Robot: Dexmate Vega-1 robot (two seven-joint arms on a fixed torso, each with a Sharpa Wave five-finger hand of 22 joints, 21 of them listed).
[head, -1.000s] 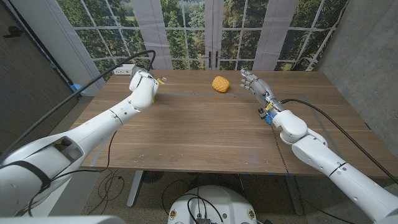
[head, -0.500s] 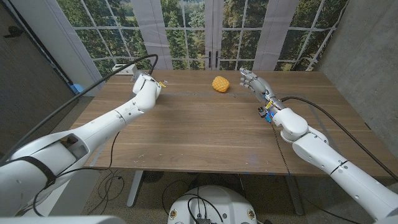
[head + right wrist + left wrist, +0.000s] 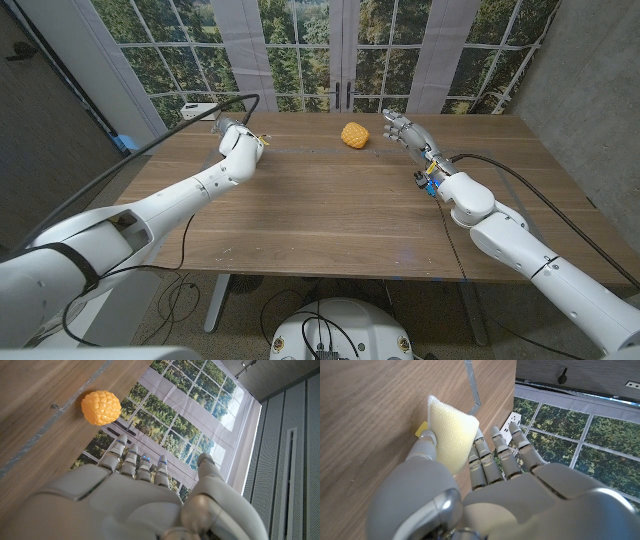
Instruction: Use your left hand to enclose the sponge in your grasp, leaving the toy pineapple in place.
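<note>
left hand (image 3: 485, 485) pinching pale yellow foam sponge (image 3: 451, 435) | right hand (image 3: 405, 131) fingers apart, empty | brown wooden table (image 3: 330, 210) | windows behind

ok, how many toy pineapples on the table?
1. The toy pineapple sits near the table's far edge, just off the right hand. The left hand holds only a sponge. Nothing looks hidden.

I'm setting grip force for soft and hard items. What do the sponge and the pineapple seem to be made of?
Sponge: pale yellow foam, matte, with a fine porous texture, so likely soft and compressible; the left robot hand holds it. Pineapple: orange-yellow, with a bumpy moulded surface and slight sheen, probably plastic or rubber; its hardness cannot be told.
</note>
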